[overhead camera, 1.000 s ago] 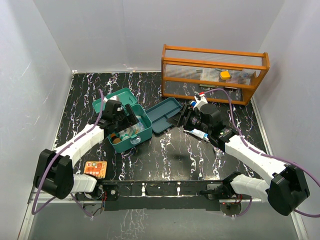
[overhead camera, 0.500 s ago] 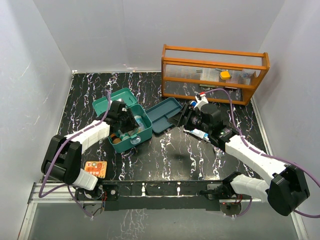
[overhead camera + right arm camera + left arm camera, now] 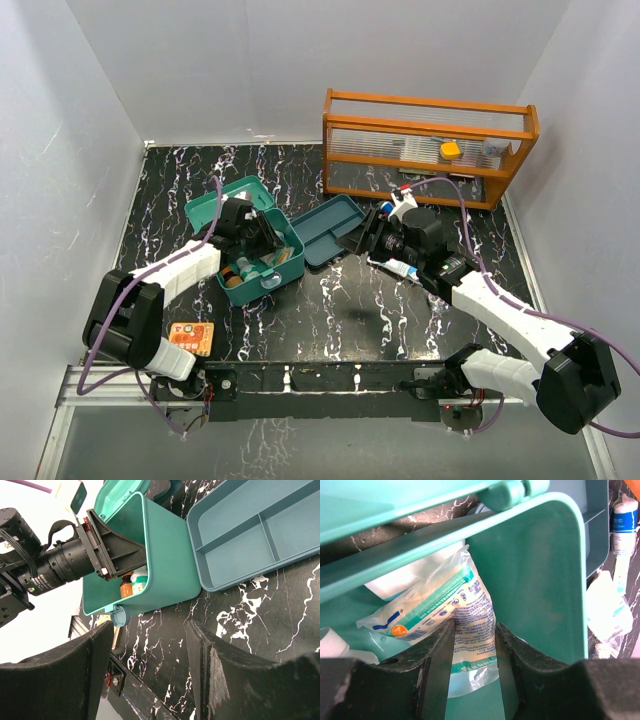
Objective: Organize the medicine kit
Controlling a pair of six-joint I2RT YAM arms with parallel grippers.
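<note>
**Left of middle on the bench [image 3: 330, 310]: medicine kit [image 3: 235, 196] open**

Left gripper [image 3: 474, 627] reaches inside it, fingers clamped on a printed sachet [image 3: 469, 602]. Insert tray [image 3: 332, 230] lies just beside the kit, on its right. Right gripper [image 3: 150, 627] hovers, fingers apart.

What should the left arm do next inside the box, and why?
Probably lift straight up a little. The left end effector has its fingers pressed on both sides of a printed pouch down in the box, with the box wall close beside it. A short vertical pull looks the safest way to free the pouch without dragging it against that wall.
</note>
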